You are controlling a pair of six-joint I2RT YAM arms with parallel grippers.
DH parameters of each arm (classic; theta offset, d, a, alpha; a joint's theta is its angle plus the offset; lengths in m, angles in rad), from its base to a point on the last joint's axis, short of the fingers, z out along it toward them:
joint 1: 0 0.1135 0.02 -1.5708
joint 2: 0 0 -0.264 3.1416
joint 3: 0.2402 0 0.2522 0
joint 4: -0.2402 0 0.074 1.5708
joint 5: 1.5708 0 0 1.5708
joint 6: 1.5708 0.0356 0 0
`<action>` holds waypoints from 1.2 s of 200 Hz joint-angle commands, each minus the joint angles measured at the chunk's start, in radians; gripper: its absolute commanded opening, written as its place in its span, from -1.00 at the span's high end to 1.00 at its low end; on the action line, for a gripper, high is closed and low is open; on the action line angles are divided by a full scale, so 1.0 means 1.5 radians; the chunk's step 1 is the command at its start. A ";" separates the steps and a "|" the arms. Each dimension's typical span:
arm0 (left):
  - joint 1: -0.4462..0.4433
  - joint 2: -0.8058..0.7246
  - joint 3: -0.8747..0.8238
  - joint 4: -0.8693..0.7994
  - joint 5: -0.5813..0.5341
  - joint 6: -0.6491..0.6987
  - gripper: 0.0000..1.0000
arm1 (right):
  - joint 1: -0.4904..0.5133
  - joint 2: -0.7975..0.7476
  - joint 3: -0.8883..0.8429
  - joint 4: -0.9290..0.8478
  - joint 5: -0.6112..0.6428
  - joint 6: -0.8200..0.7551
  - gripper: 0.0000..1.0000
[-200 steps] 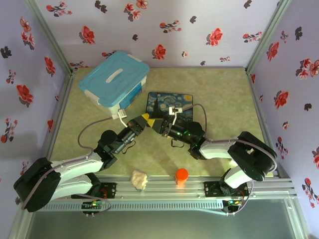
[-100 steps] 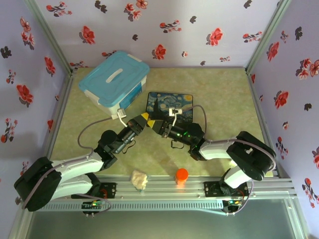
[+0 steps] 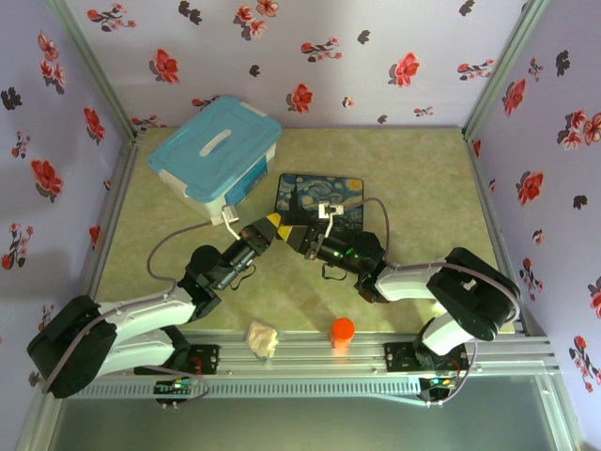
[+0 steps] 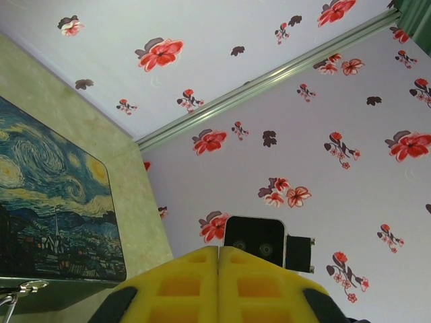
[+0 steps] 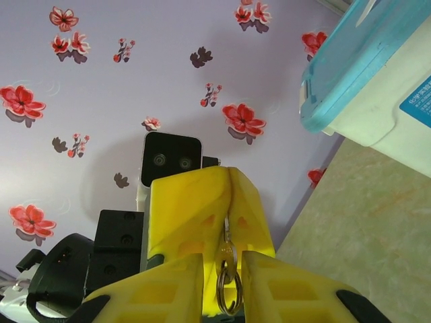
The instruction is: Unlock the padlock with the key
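Observation:
The key (image 5: 227, 250) is a small metal one with a ring (image 5: 229, 293) hanging from its head. Its blade is pinched in the seam of my left gripper (image 5: 227, 176), whose yellow fingers are shut on it. My right gripper (image 5: 222, 259) faces it tip to tip, jaws apart, with the key's head and ring in the gap and not visibly touched. In the top view the left gripper (image 3: 273, 223) and right gripper (image 3: 294, 234) meet just in front of the painted box (image 3: 324, 193). My left gripper (image 4: 218, 250) looks shut in its wrist view. The padlock is hidden.
A blue-lidded plastic box (image 3: 216, 155) stands at the back left, close beside the grippers (image 5: 377, 81). An orange cap (image 3: 343, 329) and a crumpled pale lump (image 3: 263, 338) sit at the near edge. A thin silver bit (image 4: 20, 288) lies by the painted box (image 4: 54, 215).
The right arm has not moved. Both grippers stay tip to tip, and the left keeps its hold on the key.

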 commanded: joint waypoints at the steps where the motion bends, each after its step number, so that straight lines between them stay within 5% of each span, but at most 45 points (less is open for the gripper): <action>1: -0.005 0.004 -0.002 0.031 0.007 -0.007 1.00 | -0.004 0.000 0.021 0.029 0.004 -0.009 0.58; 152: -0.004 0.009 -0.038 0.047 -0.033 -0.014 1.00 | 0.007 0.003 0.006 0.030 -0.005 -0.016 1.00; 180: -0.001 -0.010 -0.052 0.030 -0.056 -0.007 0.04 | -0.004 -0.007 -0.025 0.027 0.001 -0.012 1.00; 195: 0.002 -0.026 -0.055 0.007 -0.063 -0.003 -0.31 | -0.012 -0.017 -0.046 0.015 0.003 -0.012 1.00; 240: 0.006 -0.095 0.011 -0.258 -0.067 0.056 -0.49 | -0.031 -0.113 -0.057 -0.246 0.008 -0.079 1.00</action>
